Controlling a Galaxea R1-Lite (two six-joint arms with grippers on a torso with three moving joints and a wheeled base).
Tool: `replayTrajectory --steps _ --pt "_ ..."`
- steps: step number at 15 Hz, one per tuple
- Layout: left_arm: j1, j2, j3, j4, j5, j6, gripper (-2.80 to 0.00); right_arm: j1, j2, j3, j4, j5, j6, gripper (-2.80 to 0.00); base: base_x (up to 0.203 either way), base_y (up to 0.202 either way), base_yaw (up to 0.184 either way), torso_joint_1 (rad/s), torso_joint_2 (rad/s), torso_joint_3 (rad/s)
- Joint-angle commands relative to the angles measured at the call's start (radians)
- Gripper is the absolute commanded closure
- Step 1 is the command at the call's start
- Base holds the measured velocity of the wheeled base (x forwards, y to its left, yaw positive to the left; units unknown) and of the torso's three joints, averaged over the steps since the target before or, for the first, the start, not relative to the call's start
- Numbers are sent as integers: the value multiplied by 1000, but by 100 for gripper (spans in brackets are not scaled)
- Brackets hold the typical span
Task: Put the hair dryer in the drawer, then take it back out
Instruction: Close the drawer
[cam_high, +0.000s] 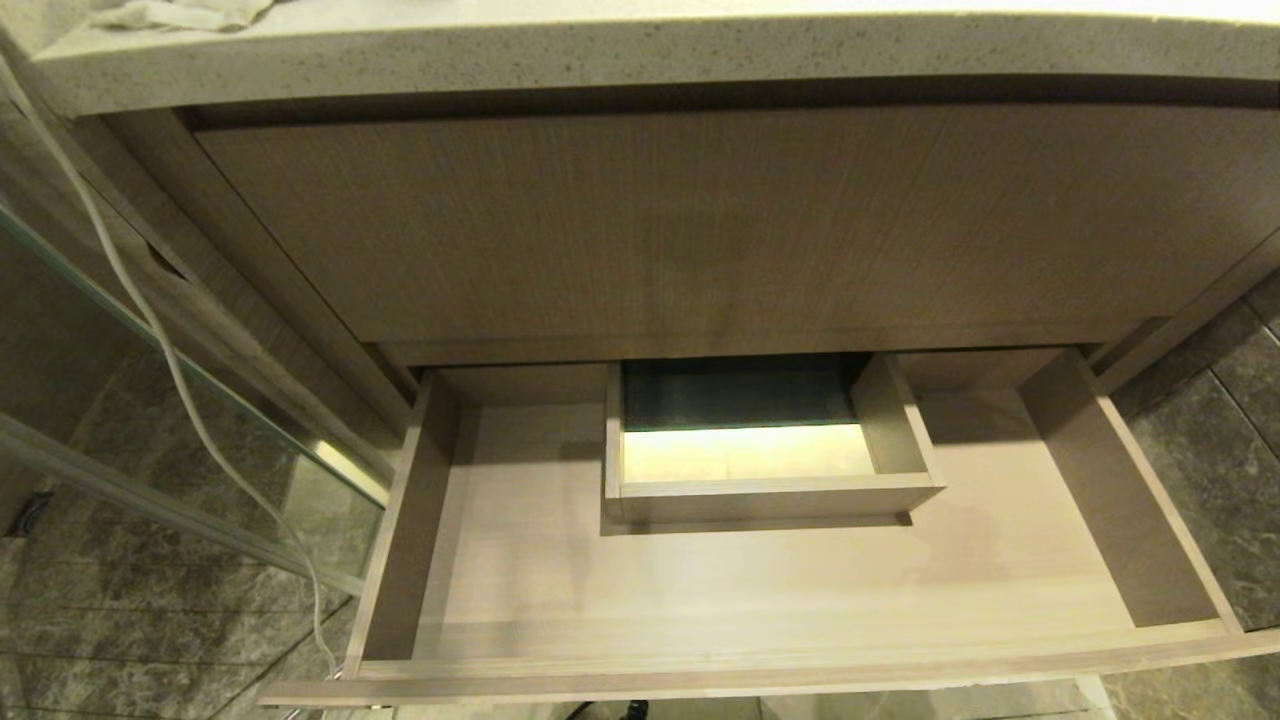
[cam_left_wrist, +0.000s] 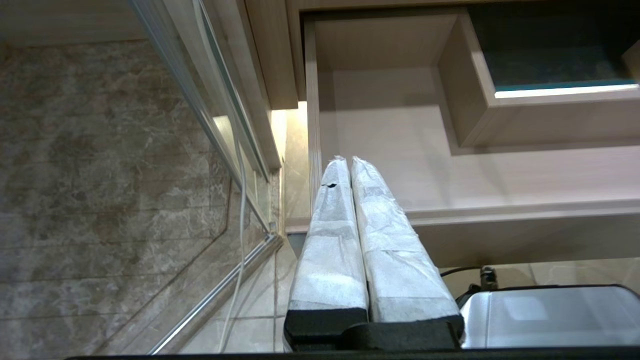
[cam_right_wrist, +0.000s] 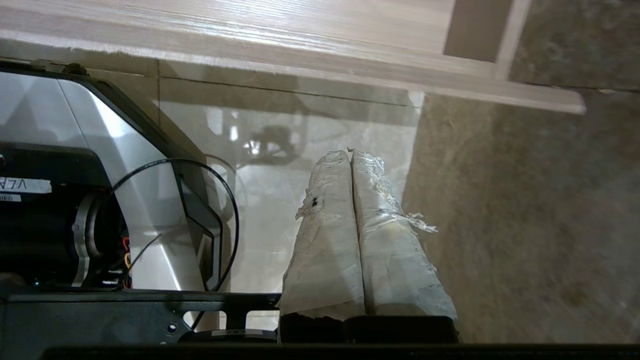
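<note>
So the drawer (cam_high: 760, 590) is pulled all the way out under the taller wood-grain panel (cam_high: 700, 220) and the speckled countertop (cam_high: 640, 50). Its floor is bare wood with loads of open room on both sides of the boxed cutout (cam_high: 770, 480) at mid-back. The hair dryer isn't visible in any view. The left gripper (cam_left_wrist: 348, 159) hangs near the drawer's left front corner, fingers pressed together, holding nothing. The right gripper (cam_right_wrist: 350, 152) sits below the front edge over the tile floor (cam_right_wrist: 525, 225), also pinched together and empty. A white cord (cam_high: 150, 330) dangles by the glass panel (cam_high: 180, 420) on the left.
</note>
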Motion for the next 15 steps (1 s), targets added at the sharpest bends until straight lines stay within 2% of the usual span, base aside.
replayTrajectory --steps 1,8,11,13,15 --pt "0 1 2 0 0 0 0 -2 80 -37 5 1 -3 0 0 0 0 -227 461 241" --pt "0 1 2 0 0 0 0 -19 284 -119 -4 2 -4 0 0 0 0 -201 421 223" --pt "0 1 1 0 0 0 0 -34 382 -188 1 2 -6 0 0 0 0 -39 118 35" --pt "0 1 0 0 0 0 0 -49 467 -287 32 -2 -13 0 0 0 0 -10 29 37" --pt "0 1 2 0 0 0 0 -71 541 -338 108 -49 -14 0 0 0 0 1 7 41"
